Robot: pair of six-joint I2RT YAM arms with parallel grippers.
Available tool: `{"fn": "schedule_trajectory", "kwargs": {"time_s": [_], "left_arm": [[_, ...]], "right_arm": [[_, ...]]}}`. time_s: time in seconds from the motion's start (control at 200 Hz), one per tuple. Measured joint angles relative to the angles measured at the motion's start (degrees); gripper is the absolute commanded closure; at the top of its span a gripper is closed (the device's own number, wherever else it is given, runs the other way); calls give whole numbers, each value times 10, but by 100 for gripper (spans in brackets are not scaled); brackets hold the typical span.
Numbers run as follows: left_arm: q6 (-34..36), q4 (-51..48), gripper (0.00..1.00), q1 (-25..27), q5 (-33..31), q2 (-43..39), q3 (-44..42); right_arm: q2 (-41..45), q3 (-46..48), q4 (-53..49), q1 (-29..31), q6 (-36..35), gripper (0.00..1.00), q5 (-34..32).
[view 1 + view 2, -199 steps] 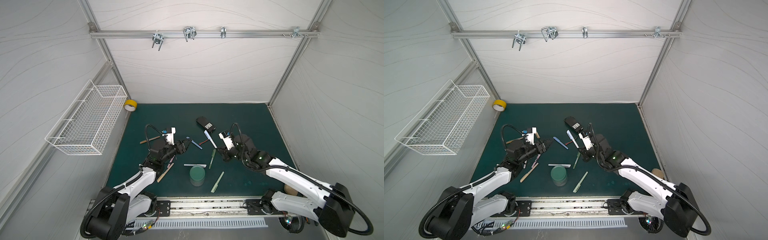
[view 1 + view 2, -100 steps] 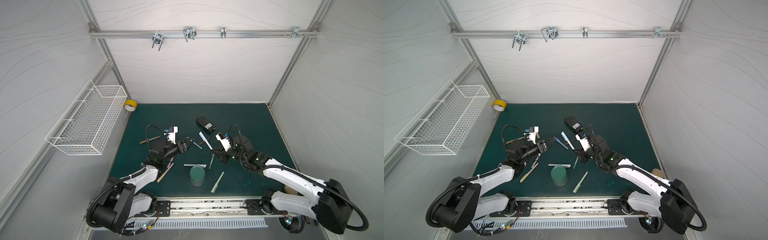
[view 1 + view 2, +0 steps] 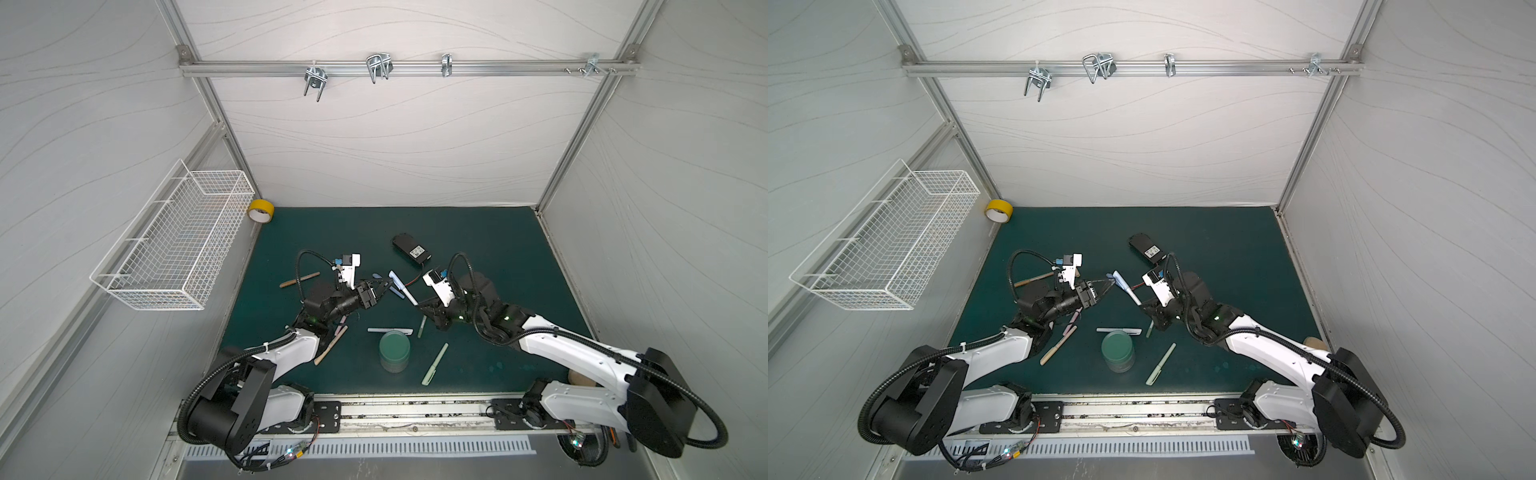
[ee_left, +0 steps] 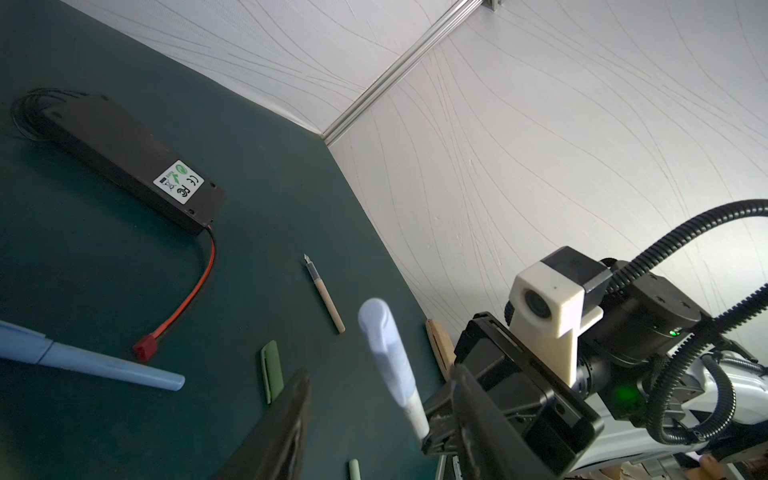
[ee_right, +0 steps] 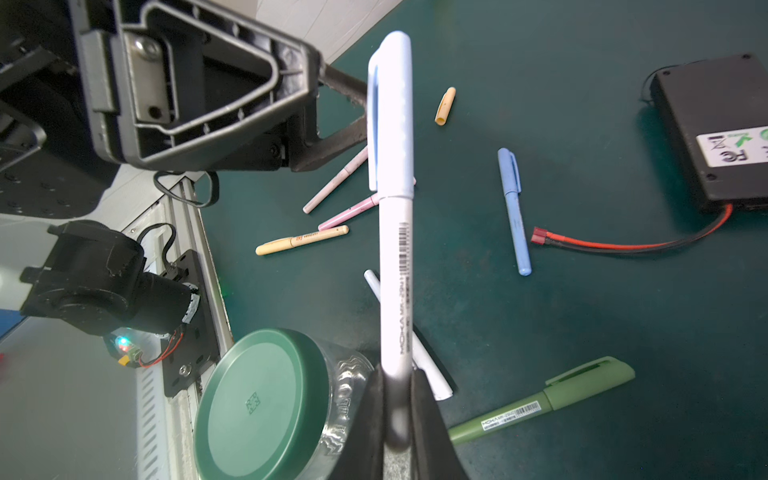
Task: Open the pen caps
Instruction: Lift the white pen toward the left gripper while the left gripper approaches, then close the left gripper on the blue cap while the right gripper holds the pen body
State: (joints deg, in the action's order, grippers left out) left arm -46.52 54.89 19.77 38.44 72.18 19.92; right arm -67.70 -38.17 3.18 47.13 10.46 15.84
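— How far had you got with the caps at that point?

— Partway, by my judgement. My right gripper [image 5: 397, 415] was clenched on the tail of a white pen [image 5: 397, 270]. It held the pen up off the surface [image 5: 623, 311], with the pale blue cap [image 5: 390, 112] pointing toward the other arm. My left gripper [image 5: 351, 116] was released, its fingers standing either side of that cap. I couldn't tell whether either finger touched it.

— So that one hadn't come off?

— Not yet. The cap sat fully seated on the barrel.

— And the others?

— One looked finished. A tan cap [image 5: 444, 106] lay loose on the surface, and a tan pen [image 4: 326, 299] lay with its nib bare. A blue pen [image 5: 515, 224] and a green pen [image 5: 540, 399] lay with their caps on, so I counted those as left to do. The pink pens [image 5: 332, 187] were partly hidden behind the held one, so I couldn't say for them.
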Motion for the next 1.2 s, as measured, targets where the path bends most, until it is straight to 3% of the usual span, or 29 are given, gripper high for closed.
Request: {"fn": "schedule_trajectory", "kwargs": {"time_s": [0.435, 0.695, 0.97, 1.125, 1.2], "left_arm": [[6, -9, 73, 2, 2, 0, 0], [8, -10, 77, 10, 11, 0, 2], [2, -5, 100, 14, 23, 0, 13], [2, -6, 100, 14, 23, 0, 13], [6, -10, 100, 14, 23, -1, 13]], "right_arm": [[-6, 0, 9, 29, -24, 100, 12], [-7, 0, 9, 35, -30, 100, 6], [-15, 0, 6, 41, -40, 100, -8], [-15, 0, 6, 42, -44, 81, -17], [-14, 0, 7, 42, -43, 66, -21]]}}
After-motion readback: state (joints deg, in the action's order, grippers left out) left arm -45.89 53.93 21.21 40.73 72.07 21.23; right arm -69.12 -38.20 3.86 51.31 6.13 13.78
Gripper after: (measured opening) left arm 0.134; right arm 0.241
